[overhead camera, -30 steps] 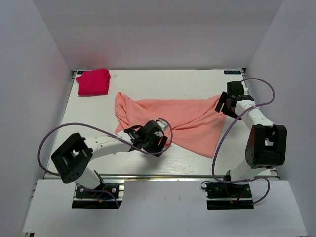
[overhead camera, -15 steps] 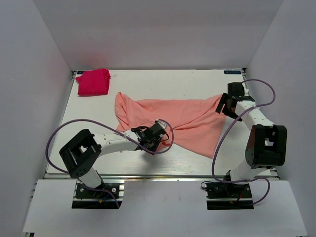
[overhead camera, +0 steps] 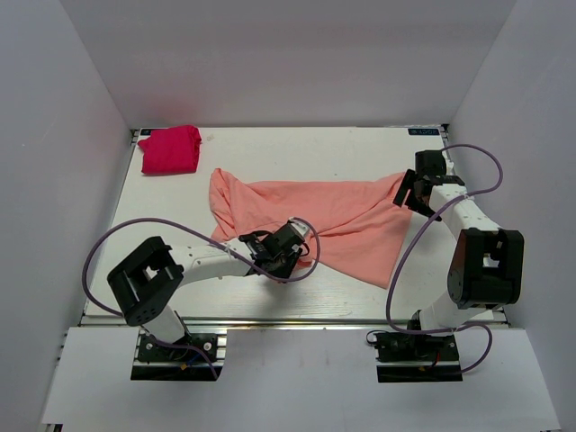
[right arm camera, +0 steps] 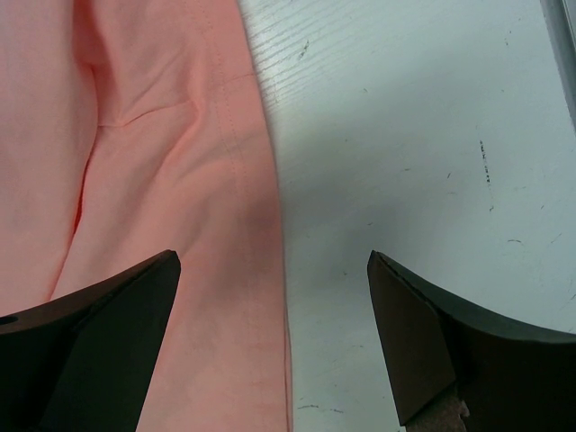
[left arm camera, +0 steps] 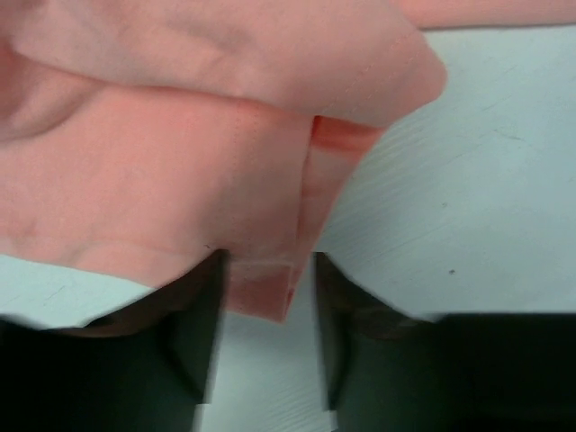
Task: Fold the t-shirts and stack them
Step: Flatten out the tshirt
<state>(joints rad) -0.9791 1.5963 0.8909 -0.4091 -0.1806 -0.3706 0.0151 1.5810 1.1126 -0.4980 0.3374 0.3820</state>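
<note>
the salmon t-shirt lies crumpled on the bench, its near hem between the half-spread left jaws, its right edge under the wide-spread right jaws, so lifting before either closes could leave the cloth behind.

One salmon tee and one magenta tee.

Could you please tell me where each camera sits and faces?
Top: high behind the bases, looking down on table, pink shirt, red bundle; left arm and right arm show.
Left wrist: on the left arm, facing the shirt's hem between the fingers of the left gripper.
Right wrist: on the right arm, facing the shirt's edge, seen between the fingers of the open right gripper.
All three share the pink shirt.
</note>
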